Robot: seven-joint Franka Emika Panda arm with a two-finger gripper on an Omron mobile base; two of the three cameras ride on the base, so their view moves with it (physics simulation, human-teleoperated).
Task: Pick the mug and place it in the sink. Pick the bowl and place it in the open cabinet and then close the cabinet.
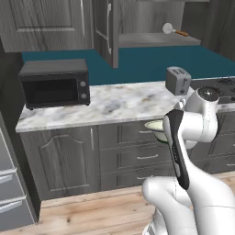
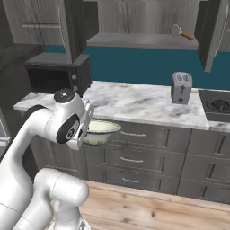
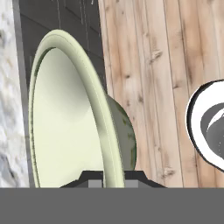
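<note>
The cream-white bowl [image 3: 65, 122] with a green lower outside hangs in front of the lower drawers, just under the counter's edge. My gripper [image 3: 113, 175] is shut on its rim, one finger on each side of the wall. From the base it shows as the bowl [image 2: 101, 131] beside my hand, and as the bowl [image 1: 155, 128] partly hidden behind my arm. The cabinet [image 1: 156, 40] above the counter stands open, its door [image 1: 110, 32] swung out and its grey shelf [image 2: 134, 40] bare on the left. The mug and the sink are out of view.
A microwave [image 1: 55, 82] sits at the counter's left and a toaster [image 1: 177, 80] towards its right. A stove [image 2: 218, 104] lies further right. A small round utensil with an orange handle [image 2: 181, 32] rests on the cabinet shelf. Wooden floor runs below the drawers [image 2: 134, 159].
</note>
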